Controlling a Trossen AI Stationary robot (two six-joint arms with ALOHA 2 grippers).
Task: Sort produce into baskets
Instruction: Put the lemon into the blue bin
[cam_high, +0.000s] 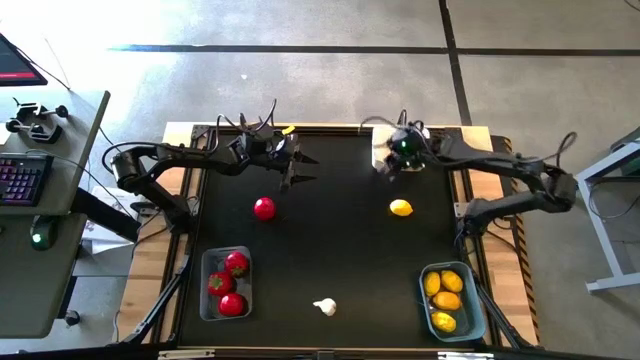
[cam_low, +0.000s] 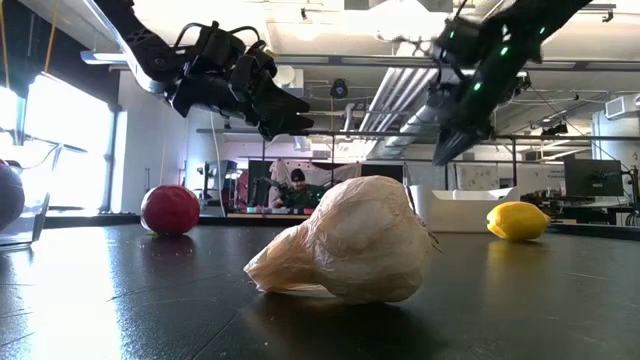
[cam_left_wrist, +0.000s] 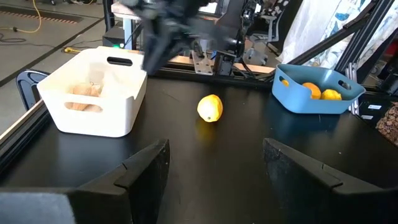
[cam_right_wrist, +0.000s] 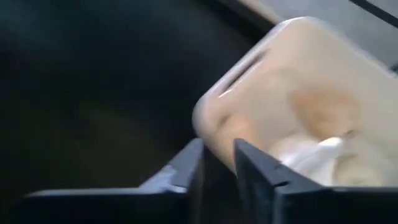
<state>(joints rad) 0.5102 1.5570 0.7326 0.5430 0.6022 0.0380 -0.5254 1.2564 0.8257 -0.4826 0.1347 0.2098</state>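
Right gripper (cam_high: 386, 170) over white basket (cam_left_wrist: 93, 93), jaws near closed, empty, likely just dropped garlic there; left gripper (cam_high: 290, 172) open, idle; 1 garlic (cam_high: 325, 307), 1 lemon (cam_high: 401, 208), 1 tomato (cam_high: 264, 208) loose on table (cam_high: 340, 250)

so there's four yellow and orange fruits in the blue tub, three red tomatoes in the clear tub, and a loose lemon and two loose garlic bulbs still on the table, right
Not quite: only one knobbly white garlic bulb lies loose on the black table, as the high view shows. The rest stands: four yellow and orange fruits in the opaque blue tub, three round red tomatoes in the clear plastic tub, and one loose lemon.
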